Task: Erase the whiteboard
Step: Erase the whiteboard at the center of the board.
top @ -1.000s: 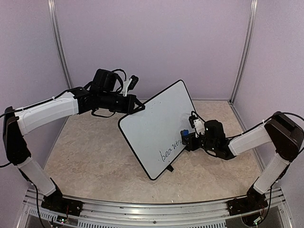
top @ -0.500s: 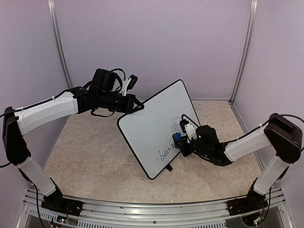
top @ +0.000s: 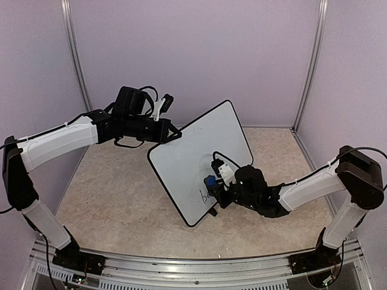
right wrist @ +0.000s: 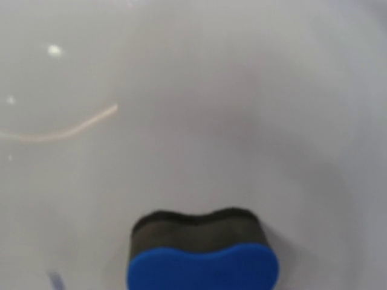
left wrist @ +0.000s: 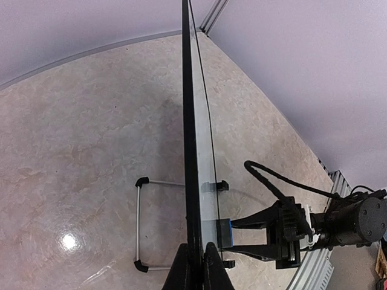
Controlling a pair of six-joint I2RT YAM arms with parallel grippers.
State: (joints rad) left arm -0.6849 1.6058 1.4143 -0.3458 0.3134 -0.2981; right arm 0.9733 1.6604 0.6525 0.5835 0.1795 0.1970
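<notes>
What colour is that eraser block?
The eraser is blue with black felt, clearest in the right wrist view.

The beige, marble-patterned flat bench is carrying a large white rectangular whiteboard with a thin black rim. The whiteboard is standing tilted, with its small black clip foot and thin metal wire stand resting on the surface.

The whiteboard stands on the table, eraser against its lower front.

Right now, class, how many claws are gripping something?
2. The left claw pinches the whiteboard's upper edge; the right claw presses an eraser against its lower face.
</notes>
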